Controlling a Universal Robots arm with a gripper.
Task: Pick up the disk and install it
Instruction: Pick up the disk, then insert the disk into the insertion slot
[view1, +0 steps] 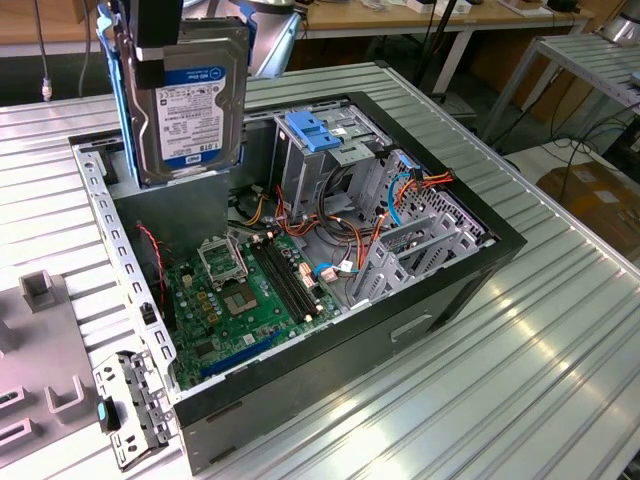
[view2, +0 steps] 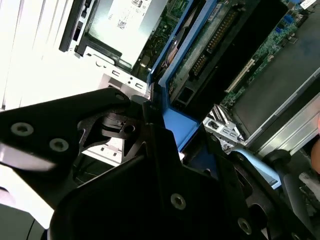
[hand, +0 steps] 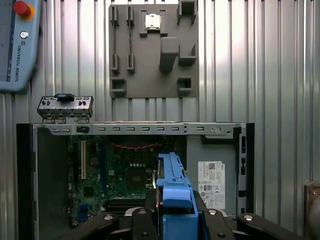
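The flat silver-metal disk (view1: 195, 110) with the white-and-blue label and blue plastic side rails is up in the air, standing on edge over the back corner of the open black computer case (view1: 440, 290) at the exterior view's upper left. The black gripper (view1: 150, 68) is clamped onto it from above. Looks like it hangs over the grey power-supply box (hand: 197, 150) with the white sticker, I think, well apart from the grey drive cage (view1: 300, 175) with its blue plastic latch (view1: 315, 135), and the green motherboard (view1: 250, 290) lies lower down inside the case
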